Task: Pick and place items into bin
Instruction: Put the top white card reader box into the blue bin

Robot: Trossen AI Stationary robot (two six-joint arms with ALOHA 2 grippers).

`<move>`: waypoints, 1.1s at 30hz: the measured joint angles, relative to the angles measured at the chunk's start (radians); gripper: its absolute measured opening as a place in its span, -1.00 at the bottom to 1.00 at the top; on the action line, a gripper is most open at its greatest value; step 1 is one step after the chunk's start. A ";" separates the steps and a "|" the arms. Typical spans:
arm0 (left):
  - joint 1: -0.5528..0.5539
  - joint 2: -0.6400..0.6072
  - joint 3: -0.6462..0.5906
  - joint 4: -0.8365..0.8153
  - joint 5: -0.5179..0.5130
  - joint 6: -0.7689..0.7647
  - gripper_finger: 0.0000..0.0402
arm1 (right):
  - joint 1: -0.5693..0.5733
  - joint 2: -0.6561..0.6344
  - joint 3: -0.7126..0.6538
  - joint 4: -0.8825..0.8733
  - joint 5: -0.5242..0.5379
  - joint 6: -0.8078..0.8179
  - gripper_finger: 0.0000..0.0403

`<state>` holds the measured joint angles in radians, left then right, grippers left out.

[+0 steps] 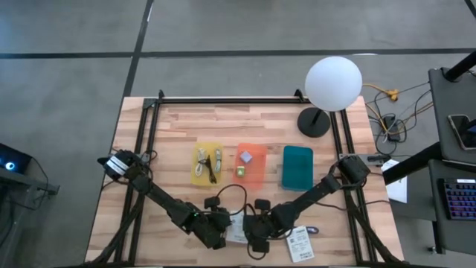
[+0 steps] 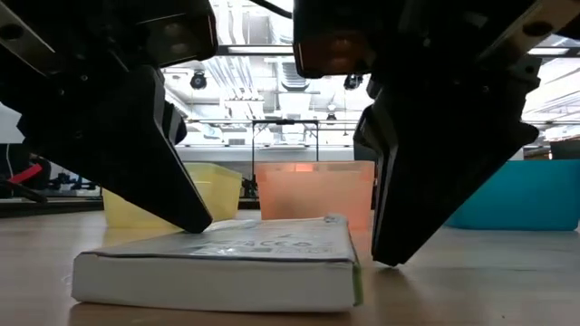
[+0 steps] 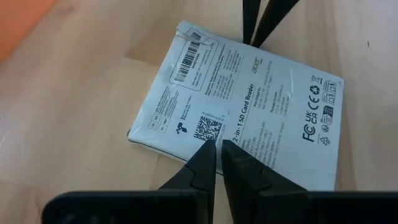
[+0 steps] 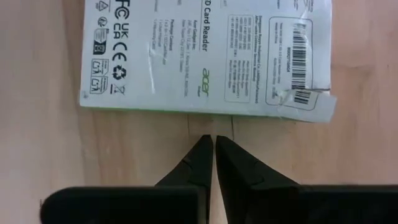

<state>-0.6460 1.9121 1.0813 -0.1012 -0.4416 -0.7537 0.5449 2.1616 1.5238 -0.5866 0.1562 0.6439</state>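
Three bins stand in a row across the middle of the table (image 1: 186,119), none touching another. The yellow bin (image 1: 207,163), nearest the left edge, holds two thin coiled white cables, with a dark cord (image 1: 212,170) between them. Just to its right, the orange bin (image 1: 251,164) holds a tiny grey cube (image 1: 245,156) and a smaller yellow-green bit (image 1: 242,172) nearer its front wall. The teal bin (image 1: 297,167), closest to the right edge, shows nothing inside it from above. Near the back right corner stands a white globe lamp (image 1: 332,84) on a dark round base. At the front edge, about midway along it, a white printed card-reader packet (image 3: 249,106) lies flat on the wood, in no bin. The left gripper (image 3: 218,151) has its fingers pressed together, with the tips down on the packet's printed face beside the square code. The right gripper (image 4: 214,142) is likewise closed and pinches nothing; it rests on bare wood just off the packet's long edge. A second white packet (image 1: 300,245) lies flat near the front edge, to the right of both grippers.
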 joint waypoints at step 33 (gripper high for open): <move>-0.012 -0.029 -0.015 -0.030 0.017 -0.052 -0.95 | -0.019 -0.010 0.089 0.134 0.079 -0.102 -0.94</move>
<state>-0.6584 1.8830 1.0660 -0.1310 -0.4244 -0.8059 0.5259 2.1513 1.6132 -0.4530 0.2356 0.5423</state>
